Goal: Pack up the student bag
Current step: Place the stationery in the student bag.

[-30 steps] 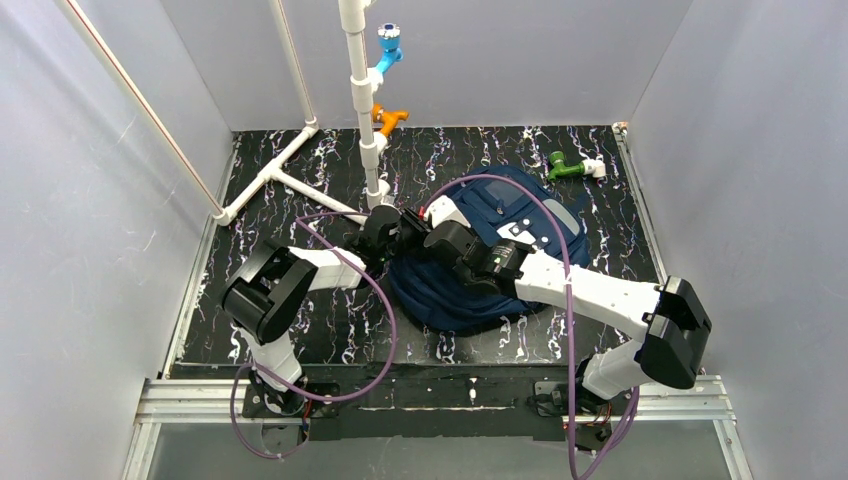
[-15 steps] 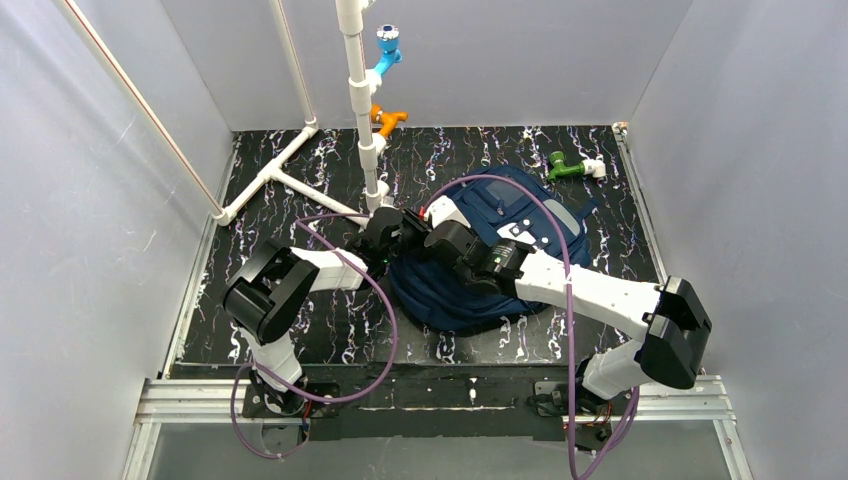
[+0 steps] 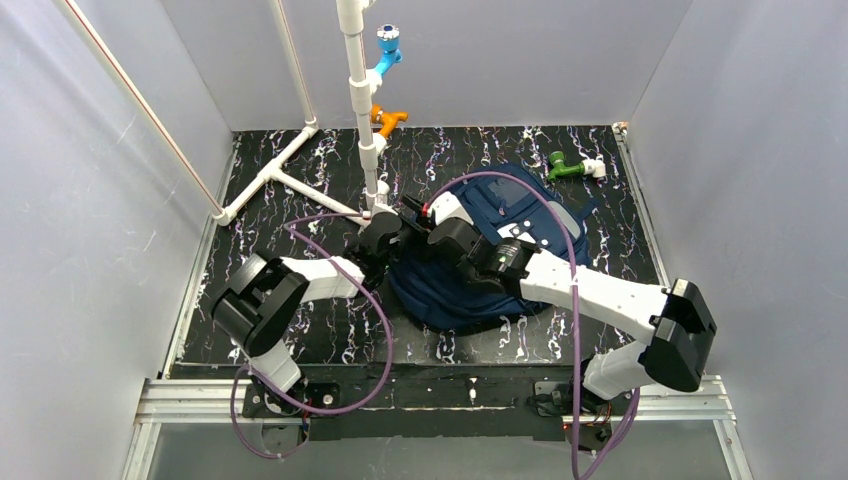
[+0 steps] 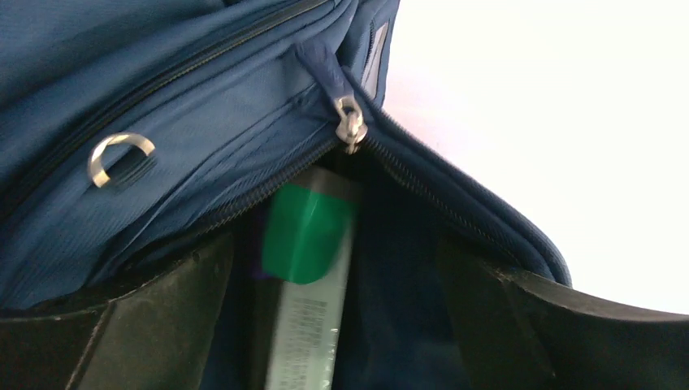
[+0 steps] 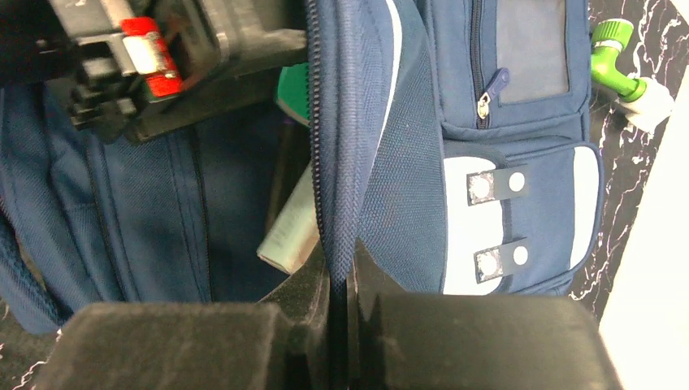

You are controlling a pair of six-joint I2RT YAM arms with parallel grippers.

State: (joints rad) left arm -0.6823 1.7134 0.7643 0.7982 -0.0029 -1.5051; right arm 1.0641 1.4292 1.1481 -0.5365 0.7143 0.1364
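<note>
two end effectors are working at one opening. the student bag [image 3: 455, 305] lies flat in the middle of the black marbled desk [image 3: 300, 190], its front pockets facing up toward the upper right of the overhead frame. my right end effector [image 5: 340, 280] is clamped on the zippered rim of the main compartment. the fabric edge is pinched between both fingers and lifted so the mouth gapes. my left end effector [image 4: 335, 313] sits at that mouth with its jaws spread wide, touching nothing as far as i can see. a pale flat item with a green end [image 4: 307, 236] lies inside the compartment between the fingers, below the zip pull [image 4: 351, 126].

handling, as i judge it: the bag is soft woven cloth with no frame, so it will sag and fold wherever it isn't supported. the mouth would likely drop shut if the right side lets go. it looks bulky rather than heavy, and the fabric should not be slippery. the best holds are the stiffer seams: the zip tape where i have it, or the zip pull for closing. the broad panels would just bunch. the item inside looks light and smooth; i can't tell if it is fully seated. a green fitting [image 3: 568, 166] lies on the desk just beyond the bag, upper right.
</note>
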